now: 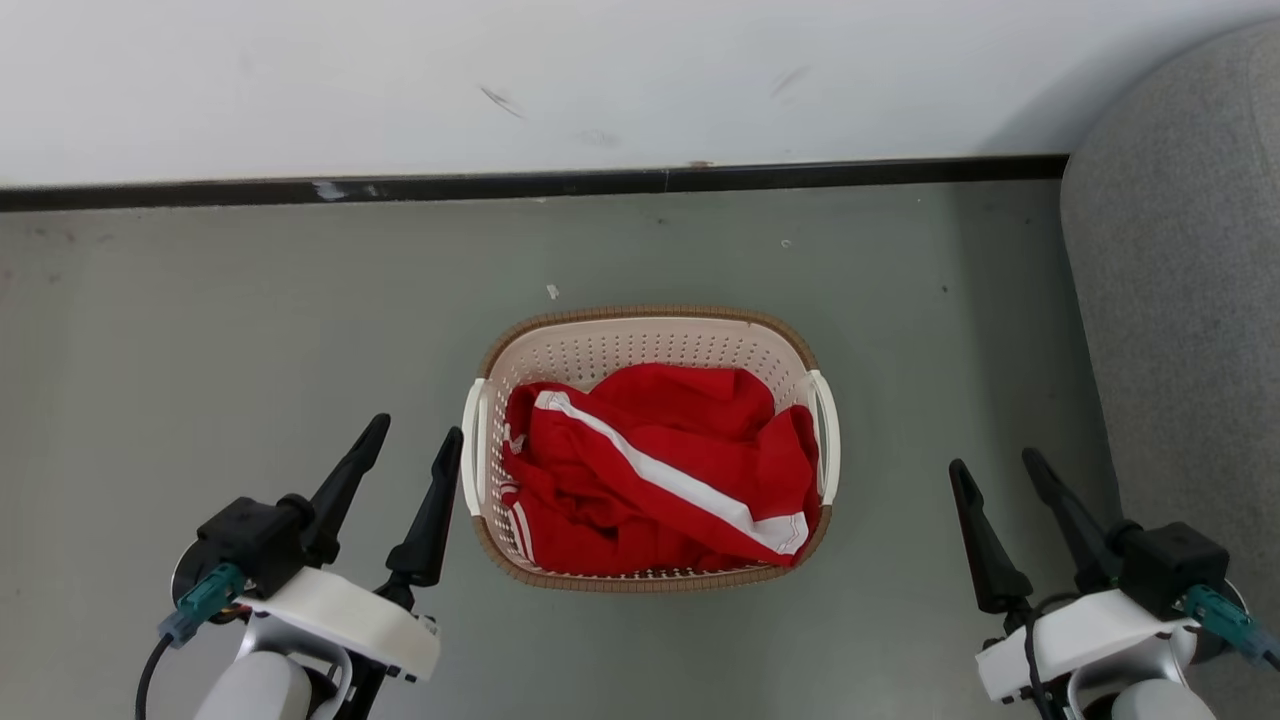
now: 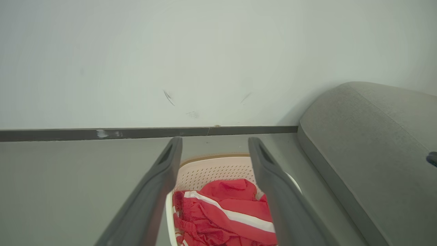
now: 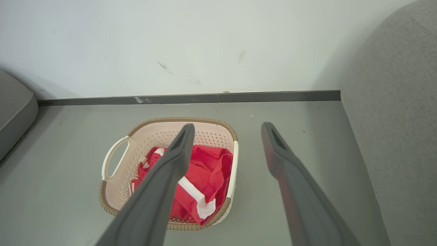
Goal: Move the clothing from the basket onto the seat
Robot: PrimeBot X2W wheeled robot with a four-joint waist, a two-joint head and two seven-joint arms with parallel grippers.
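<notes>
**Fig. 1. One basket of red clothing, flanked by my two open grippers**

One basket [image 1: 650,345] stands on the grey floor [image 1: 250,330], with its two white handles [image 1: 472,445] at its left and right ends. Inside it lies the clothing [image 1: 660,470], a red heap with white stripes, too bundled for me to count the pieces. My left gripper [image 1: 417,427] hangs just left of the basket and my right gripper [image 1: 993,459] well to its right. Each has its two fingers spread and holds nothing. One seat [image 1: 1180,300] lies farther right of the basket.
</notes>
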